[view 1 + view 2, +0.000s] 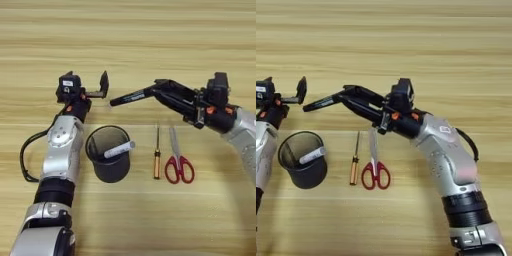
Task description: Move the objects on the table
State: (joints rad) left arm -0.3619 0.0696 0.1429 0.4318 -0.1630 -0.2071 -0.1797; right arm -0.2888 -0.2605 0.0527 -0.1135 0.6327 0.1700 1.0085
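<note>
1. The slim black marker [131, 96] is held off the table [128, 40], lying nearly level with its free end pointing toward the robot's left and tilted slightly down.
2. Its other end sits between the fingers of the right gripper [159, 90], which are closed narrowly around it; most of the marker's length sticks out beyond the fingertips.
3. The marker's free tip is just beside the left gripper [102, 86], near the lower of that gripper's fingers, but I cannot tell if they touch.
4. The left gripper's fingers stand wide apart and hold nothing; one black finger [104, 80] points level, away from the robot.
5. Below the marker stands the black mesh pen cup [108, 153], upright on the table, just beside the left forearm.
6. The white-barrelled marker [119, 149] leans inside the cup, its upper end resting on the rim toward the robot's right.
7. To the right of the cup lies a small screwdriver [157, 152] with an orange-brown handle, shaft pointing away from the robot.
8. Just beside it lie red-handled scissors [177, 159], blades shut and pointing away, under the right gripper.
</note>
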